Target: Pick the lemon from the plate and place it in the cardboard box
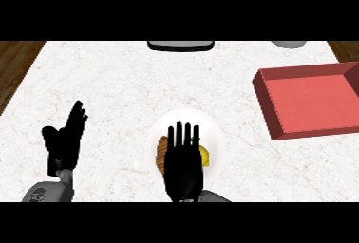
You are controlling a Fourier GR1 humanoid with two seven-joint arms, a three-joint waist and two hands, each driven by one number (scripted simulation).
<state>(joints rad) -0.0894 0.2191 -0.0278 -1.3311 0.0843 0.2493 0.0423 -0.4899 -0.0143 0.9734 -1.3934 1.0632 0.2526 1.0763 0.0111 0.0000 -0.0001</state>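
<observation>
A white plate (212,124) lies at the lower middle of the marble counter. My right hand (183,161) hovers over it with its fingers straight, covering most of it. A sliver of the yellow lemon (205,155) shows at the hand's right edge, and a brown ridged item (162,151) shows at its left edge. The box (312,100), red-pink with raised walls, sits at the right side of the counter, apart from the plate. My left hand (67,137) rests open at the lower left, fingers up.
A dark grey tray-like object (180,45) sits at the counter's far edge, and a pale rounded object (288,44) is at the far right. Wooden floor shows past the counter's left edge (15,61) and far right corner.
</observation>
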